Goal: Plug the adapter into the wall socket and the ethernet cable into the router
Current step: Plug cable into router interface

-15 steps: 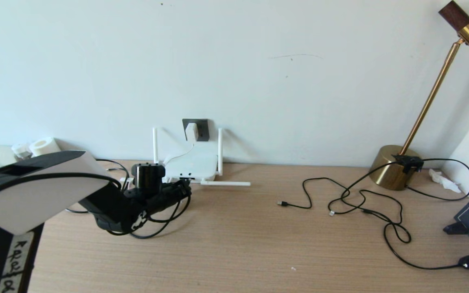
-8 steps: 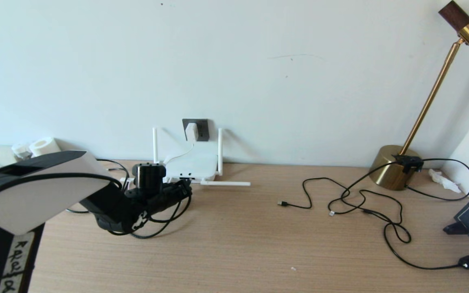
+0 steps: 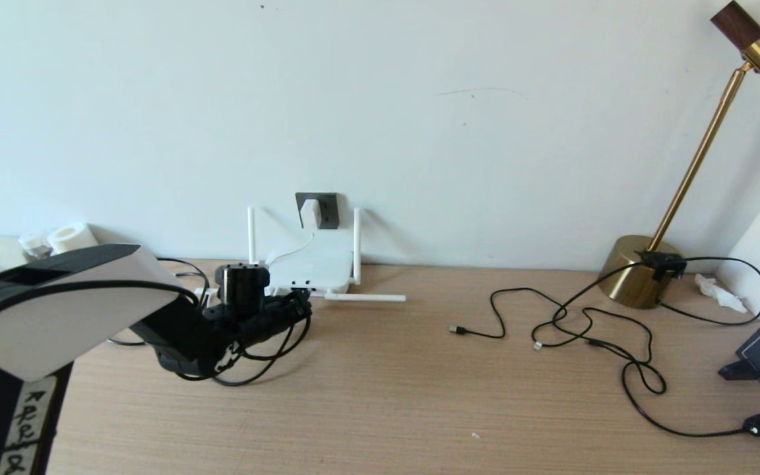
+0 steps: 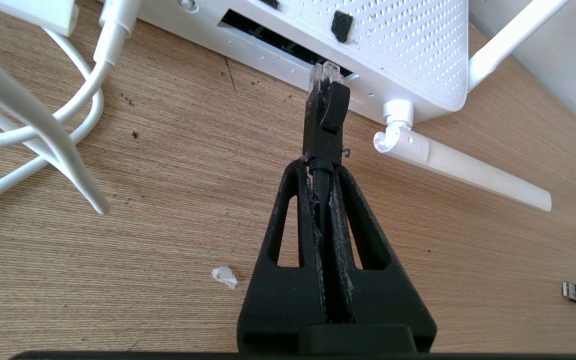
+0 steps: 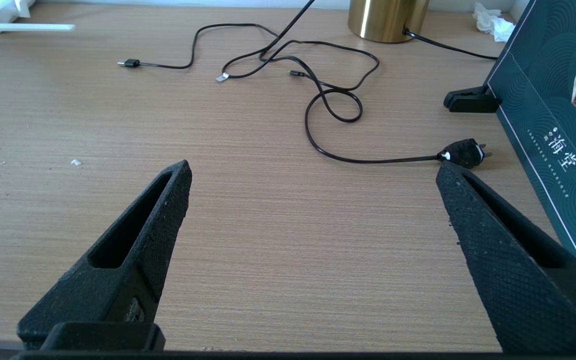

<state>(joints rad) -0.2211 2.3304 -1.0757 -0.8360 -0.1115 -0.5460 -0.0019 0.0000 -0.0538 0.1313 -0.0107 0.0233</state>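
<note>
Nothing has shifted over the last second: the left gripper [image 4: 322,167], clamped on the ethernet cable [image 4: 324,117], holds its clear tip at the router [image 4: 398,45] port by the table's back edge, not yet seated.

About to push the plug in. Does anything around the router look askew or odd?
One antenna lies flat on the desk while two others stand upright. The ethernet cable plug, pinched in the left gripper, sits tilted at the router port slot, clear tip just at the opening, not seated. The adapter is in the socket.
</note>
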